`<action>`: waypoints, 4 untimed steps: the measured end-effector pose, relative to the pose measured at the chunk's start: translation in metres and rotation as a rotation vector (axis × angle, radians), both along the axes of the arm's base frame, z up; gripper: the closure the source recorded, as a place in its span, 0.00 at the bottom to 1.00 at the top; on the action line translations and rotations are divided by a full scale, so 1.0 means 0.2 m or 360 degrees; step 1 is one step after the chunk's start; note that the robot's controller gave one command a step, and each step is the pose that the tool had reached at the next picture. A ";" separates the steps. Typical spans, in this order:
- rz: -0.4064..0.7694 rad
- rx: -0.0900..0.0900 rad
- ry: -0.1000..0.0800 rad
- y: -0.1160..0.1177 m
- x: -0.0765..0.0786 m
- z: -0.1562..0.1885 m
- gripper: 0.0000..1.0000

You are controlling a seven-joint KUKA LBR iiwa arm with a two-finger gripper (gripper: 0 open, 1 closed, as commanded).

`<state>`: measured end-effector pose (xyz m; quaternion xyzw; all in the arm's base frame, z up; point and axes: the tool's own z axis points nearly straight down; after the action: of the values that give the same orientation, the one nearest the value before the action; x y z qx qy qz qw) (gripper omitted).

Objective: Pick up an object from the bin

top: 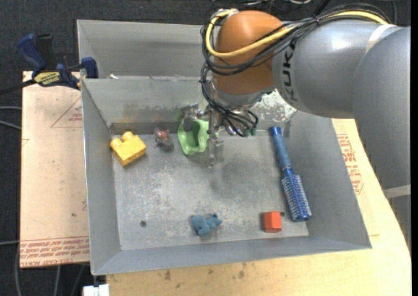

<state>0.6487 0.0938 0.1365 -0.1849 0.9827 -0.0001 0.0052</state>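
Gripper [208, 139] sits against green lump [190, 136], back-centre of bin [101, 177]; I can't tell claw state. I verify grip first, then lift straight up, clear of back wall.

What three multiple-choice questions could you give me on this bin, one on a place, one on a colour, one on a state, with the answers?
1. Where does the yellow plastic brick lie?
A: near the left wall of the bin
B: in the near right corner
C: outside, on the cardboard

2. What colour is the bristled plastic hairbrush?
A: red
B: blue
C: green

3. How does that hairbrush lie?
A: standing upright on its handle
B: lying down inside the bin
C: propped across the rim

Answers: 1 A, the brick sits close to the left wall. 2 B, handle and bristles are both blue. 3 B, its whole length lies along the bin's bottom, by the right wall.
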 end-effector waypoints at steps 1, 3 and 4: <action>0.0292 -0.0004 0.0017 -0.19 0.02 -0.30 0.00; 0.0212 -0.0002 -0.0004 -0.12 -0.17 0.66 1.00; -0.0087 -0.0001 0.0022 -0.17 -0.13 0.20 1.00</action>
<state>0.6225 0.0592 0.1764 -0.1579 0.9875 0.0008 -0.0018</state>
